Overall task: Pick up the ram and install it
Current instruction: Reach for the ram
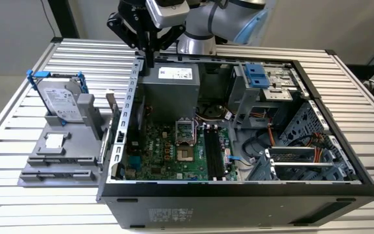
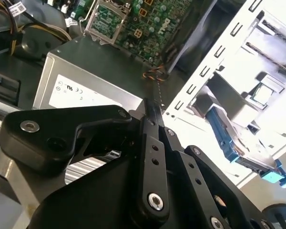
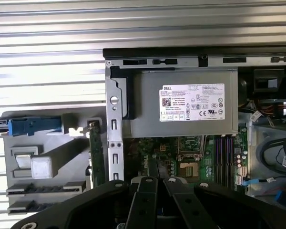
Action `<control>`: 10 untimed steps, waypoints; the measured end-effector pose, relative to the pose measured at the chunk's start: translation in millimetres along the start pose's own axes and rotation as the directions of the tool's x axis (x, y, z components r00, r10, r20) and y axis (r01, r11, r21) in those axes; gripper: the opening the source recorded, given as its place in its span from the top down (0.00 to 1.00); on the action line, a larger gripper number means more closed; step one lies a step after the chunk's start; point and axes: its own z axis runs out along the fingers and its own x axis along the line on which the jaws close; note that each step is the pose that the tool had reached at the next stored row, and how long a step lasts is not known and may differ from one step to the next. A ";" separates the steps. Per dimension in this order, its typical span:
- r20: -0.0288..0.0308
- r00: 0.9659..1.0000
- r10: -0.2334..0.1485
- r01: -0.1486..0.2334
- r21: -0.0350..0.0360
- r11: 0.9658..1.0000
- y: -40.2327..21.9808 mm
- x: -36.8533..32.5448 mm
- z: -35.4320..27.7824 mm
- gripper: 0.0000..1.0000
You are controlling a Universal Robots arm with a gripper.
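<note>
The gripper point(image 3: 156, 167) has its black fingers pinched together with nothing between them. It hangs above the power supply point(image 3: 148, 105) in a corner of the open computer case point(image 1: 239, 192). The ram point(image 3: 96, 152) stands on edge in the grey holder point(image 3: 62, 148), just outside the case wall. The blue-framed hard drive point(image 1: 60, 100) sits farther from the case.

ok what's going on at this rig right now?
The arm's claw hangs shut and empty over the back of the open PC case, above the power supply. The ram stands in the grey fixture beside the case, not yet picked up.
</note>
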 end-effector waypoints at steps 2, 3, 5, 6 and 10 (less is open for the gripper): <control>0.000 1.000 -0.008 0.008 0.000 1.000 0.1 0.6 -2.6 1.00; -0.001 1.000 -0.013 0.013 0.000 1.000 0.1 0.6 -4.5 1.00; -0.001 1.000 -0.025 0.025 -0.001 1.000 0.1 1.7 -5.8 1.00; -0.001 1.000 -0.031 0.031 -0.001 1.000 0.1 2.5 -5.9 1.00; -0.001 0.999 -0.041 0.041 -0.001 0.999 -0.2 7.9 -6.1 1.00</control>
